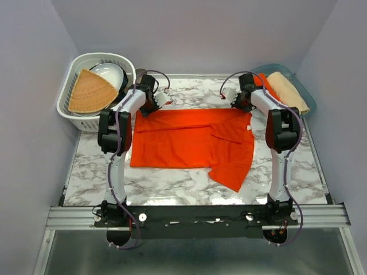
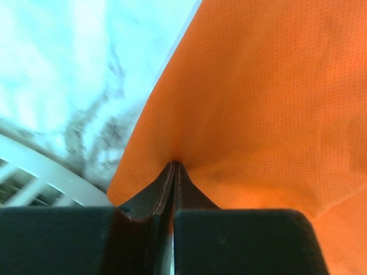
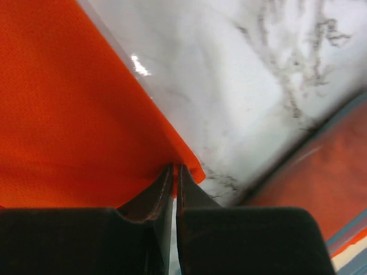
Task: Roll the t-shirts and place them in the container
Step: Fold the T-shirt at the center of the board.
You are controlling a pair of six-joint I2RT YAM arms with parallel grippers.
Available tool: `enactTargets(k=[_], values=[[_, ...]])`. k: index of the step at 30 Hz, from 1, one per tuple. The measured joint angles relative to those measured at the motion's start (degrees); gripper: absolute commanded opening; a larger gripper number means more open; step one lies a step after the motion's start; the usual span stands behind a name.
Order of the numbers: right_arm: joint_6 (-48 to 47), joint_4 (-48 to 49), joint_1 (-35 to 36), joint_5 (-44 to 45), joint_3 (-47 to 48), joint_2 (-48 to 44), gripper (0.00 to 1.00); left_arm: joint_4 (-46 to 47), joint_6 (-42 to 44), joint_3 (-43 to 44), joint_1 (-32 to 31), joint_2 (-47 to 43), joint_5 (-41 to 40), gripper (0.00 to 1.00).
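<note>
One orange-red t-shirt (image 1: 189,143) lies folded flat on the marble table, with one corner hanging out toward the front right. A small white label (image 1: 249,127) shows at its right edge. My left gripper (image 1: 148,109) sits at the shirt's far left corner. In the left wrist view the left gripper (image 2: 175,164) is shut on the t-shirt (image 2: 258,103), pinching its cloth edge. My right gripper (image 1: 243,106) is at the far right corner. In the right wrist view the right gripper (image 3: 175,166) is shut on the corner of the t-shirt (image 3: 69,114).
A white basket (image 1: 71,77) at the back left holds a tan woven mat (image 1: 90,91) and a white bowl (image 1: 112,73). A teal bin (image 1: 301,91) at the back right holds a tan cloth (image 1: 288,90) and some orange-red cloth (image 1: 262,80). Grey walls enclose the table.
</note>
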Motion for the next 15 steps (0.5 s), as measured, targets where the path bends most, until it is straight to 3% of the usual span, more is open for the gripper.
enactTargets(k=[4,8,11,15], values=[[0.0,1.0,-0.9,0.7,5.0,3.0,0.21,0.3,-0.7,4.0,-0.7,1.6,-0.1,0.2],[2.0,1.0,-1.6,-0.3,6.2,1.8,0.41,0.7,-2.1,4.1,-1.6,-1.1,0.5,0.4],[4.9,2.1,-1.6,-4.4,-0.7,-6.8,0.47,1.3,-3.1,-0.1,-2.3,-6.8,2.1,0.51],[5.6,3.2,-1.6,-12.0,-13.1,-23.1,0.54,2.2,-2.5,-10.8,-4.2,-23.2,7.9,0.59]])
